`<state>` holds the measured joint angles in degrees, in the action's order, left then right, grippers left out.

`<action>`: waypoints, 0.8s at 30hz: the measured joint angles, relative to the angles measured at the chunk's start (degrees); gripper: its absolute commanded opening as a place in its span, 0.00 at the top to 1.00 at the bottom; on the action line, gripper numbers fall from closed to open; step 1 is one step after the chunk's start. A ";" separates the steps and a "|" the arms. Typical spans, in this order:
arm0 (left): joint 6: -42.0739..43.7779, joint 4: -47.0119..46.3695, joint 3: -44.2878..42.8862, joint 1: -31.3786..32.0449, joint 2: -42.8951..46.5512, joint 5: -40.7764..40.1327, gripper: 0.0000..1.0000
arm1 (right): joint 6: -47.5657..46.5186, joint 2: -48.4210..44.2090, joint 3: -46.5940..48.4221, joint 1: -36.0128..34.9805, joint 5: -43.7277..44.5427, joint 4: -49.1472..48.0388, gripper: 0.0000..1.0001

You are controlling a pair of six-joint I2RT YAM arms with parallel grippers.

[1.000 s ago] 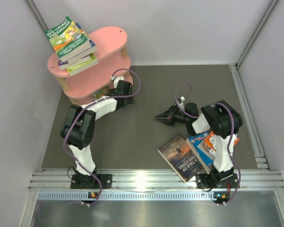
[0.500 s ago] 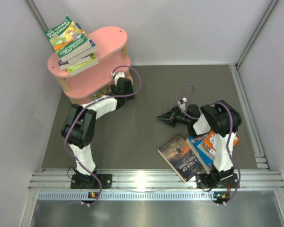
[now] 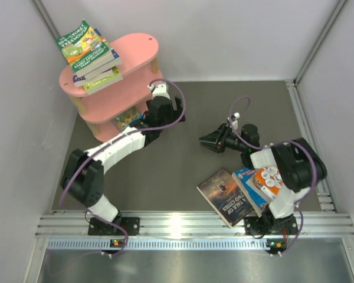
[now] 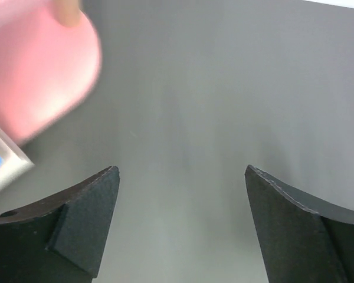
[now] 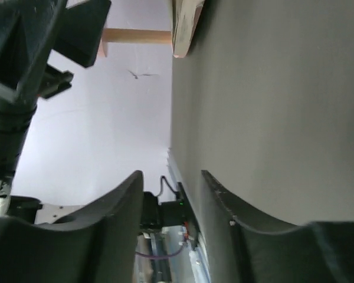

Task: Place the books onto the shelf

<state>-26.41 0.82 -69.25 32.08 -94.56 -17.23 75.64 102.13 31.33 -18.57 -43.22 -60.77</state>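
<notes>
The pink shelf (image 3: 112, 76) stands at the back left, with a stack of bright books (image 3: 88, 56) on its top board and another book (image 3: 125, 119) on a lower board. Three books lie on the mat by the right arm's base: a dark brownish one (image 3: 227, 197), a blue one (image 3: 246, 184) and an orange-and-white one (image 3: 266, 178). My left gripper (image 3: 168, 113) (image 4: 180, 171) is open and empty over bare mat, just right of the shelf (image 4: 41, 71). My right gripper (image 3: 203, 140) (image 5: 169, 173) is open, empty, turned on its side and pointing left, above the mat behind those books.
Grey walls enclose the mat on the left, back and right. A metal rail (image 3: 183, 227) runs along the near edge. In the right wrist view the left arm (image 5: 23, 65) fills the upper left, with a wooden shelf post (image 5: 135, 35) behind it.
The left arm has drawn back from the shelf toward the right and its jaws have spread wider. The right gripper has gone from shut to open, and its elbow has swung right.
</notes>
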 measured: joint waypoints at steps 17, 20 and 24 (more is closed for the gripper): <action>-14.25 -3.45 11.15 21.57 -4.09 22.32 0.01 | -42.53 -39.32 11.34 36.20 35.63 87.08 0.23; -15.54 -3.87 10.97 23.54 -5.73 24.61 0.01 | -43.19 -39.36 10.43 40.33 39.23 92.70 0.20; -17.11 -5.95 12.74 25.40 -5.42 26.47 0.01 | -42.86 -38.53 9.42 44.37 42.88 96.02 0.20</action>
<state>-43.53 -5.13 -56.51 57.47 -99.98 9.23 32.77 63.59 40.75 25.80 -0.34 35.24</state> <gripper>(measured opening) 0.991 0.807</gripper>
